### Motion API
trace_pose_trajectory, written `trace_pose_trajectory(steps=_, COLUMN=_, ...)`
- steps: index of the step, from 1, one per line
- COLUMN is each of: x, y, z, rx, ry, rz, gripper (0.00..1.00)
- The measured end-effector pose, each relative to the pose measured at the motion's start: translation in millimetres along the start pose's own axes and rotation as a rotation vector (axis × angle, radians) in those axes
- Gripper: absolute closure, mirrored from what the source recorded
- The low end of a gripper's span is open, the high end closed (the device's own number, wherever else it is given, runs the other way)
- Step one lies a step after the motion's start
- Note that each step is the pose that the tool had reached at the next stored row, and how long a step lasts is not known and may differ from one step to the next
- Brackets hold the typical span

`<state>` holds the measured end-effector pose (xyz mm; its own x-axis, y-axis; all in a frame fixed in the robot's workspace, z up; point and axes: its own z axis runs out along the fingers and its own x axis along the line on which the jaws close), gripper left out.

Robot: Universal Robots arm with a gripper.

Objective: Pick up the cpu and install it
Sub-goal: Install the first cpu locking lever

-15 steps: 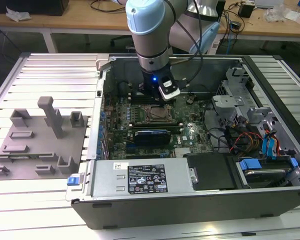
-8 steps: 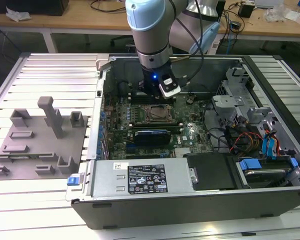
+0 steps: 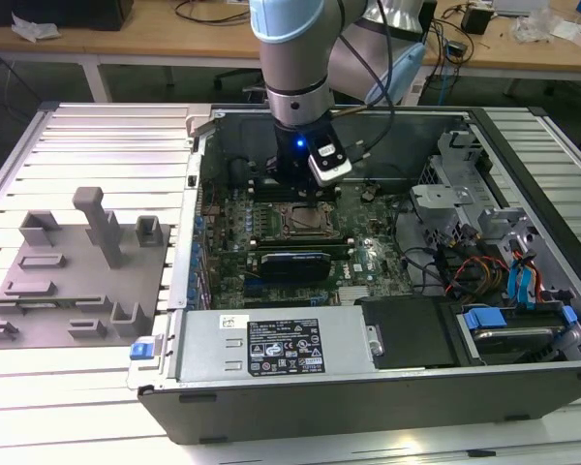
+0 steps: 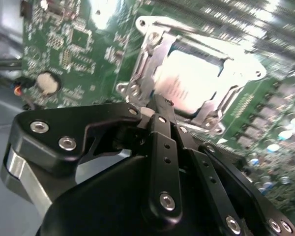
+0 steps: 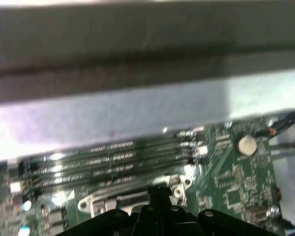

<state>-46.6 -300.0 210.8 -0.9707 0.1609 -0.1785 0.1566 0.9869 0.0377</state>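
The cpu (image 4: 191, 81), a flat square chip with a bright silvery top, lies inside the metal socket frame (image 4: 147, 59) on the green motherboard (image 3: 368, 257). In the exterior view the socket (image 3: 305, 219) sits in the middle of the board, inside the open computer case. My gripper (image 4: 160, 105) hangs just above the socket's edge, its black fingers (image 4: 163, 142) drawn together to a narrow tip with nothing seen between them. The gripper (image 3: 300, 179) stands right behind the socket in the exterior view. Its tip (image 5: 160, 191) also shows above the frame in the first wrist view.
A grey fixture plate with plastic blocks (image 3: 77, 262) lies on the exterior view's left. The power supply (image 3: 271, 344) fills the case front; drive bays and cables (image 3: 494, 271) crowd the right. Memory sticks (image 5: 108, 162) run beside the socket, a coin battery (image 4: 48, 83) nearby, the case wall (image 5: 137, 98) close behind.
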Motion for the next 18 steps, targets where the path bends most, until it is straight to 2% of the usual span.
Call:
trace_pose_trajectory(steps=1, x=-0.1, y=0.1, z=0.0, rx=0.0135, ry=0.0043, rz=-0.002, gripper=0.89)
trace_pose_trajectory(steps=2, x=-0.3, y=0.1, z=0.0, rx=0.0326, ry=0.0111, rz=-0.006, gripper=0.89)
trace_pose_trajectory(steps=3, x=-0.9, y=0.2, z=0.0, rx=0.0647, ry=0.0241, rz=-0.011, gripper=0.89)
trace_pose_trajectory(steps=4, x=-1.6, y=0.3, z=0.1, rx=0.0826, ry=0.0326, rz=-0.014, gripper=0.89)
trace_pose_trajectory(steps=5, x=-2.2, y=0.4, z=0.2, rx=0.0936, ry=0.0386, rz=-0.016, gripper=0.89)
trace_pose_trajectory(steps=9, x=-4.7, y=0.8, z=0.7, rx=0.0965, ry=0.0425, rz=-0.016, gripper=0.89)
trace_pose_trajectory(steps=11, x=-7.5, y=1.2, z=1.2, rx=0.0990, ry=0.0593, rz=-0.018, gripper=0.89)
trace_pose_trajectory(steps=12, x=-7.9, y=1.3, z=1.3, rx=0.0997, ry=0.0636, rz=-0.019, gripper=0.89)
trace_pose_trajectory(steps=14, x=-8.0, y=1.3, z=1.3, rx=0.0999, ry=0.0647, rz=-0.019, gripper=0.89)
trace_pose_trajectory(steps=15, x=-8.4, y=1.3, z=1.6, rx=0.1004, ry=0.0842, rz=-0.019, gripper=0.89)
trace_pose_trajectory(steps=16, x=-8.7, y=1.3, z=1.7, rx=0.1004, ry=0.0967, rz=-0.019, gripper=0.89)
trace_pose_trajectory(steps=18, x=-8.8, y=1.2, z=1.6, rx=0.1006, ry=0.1038, rz=-0.019, gripper=0.89)
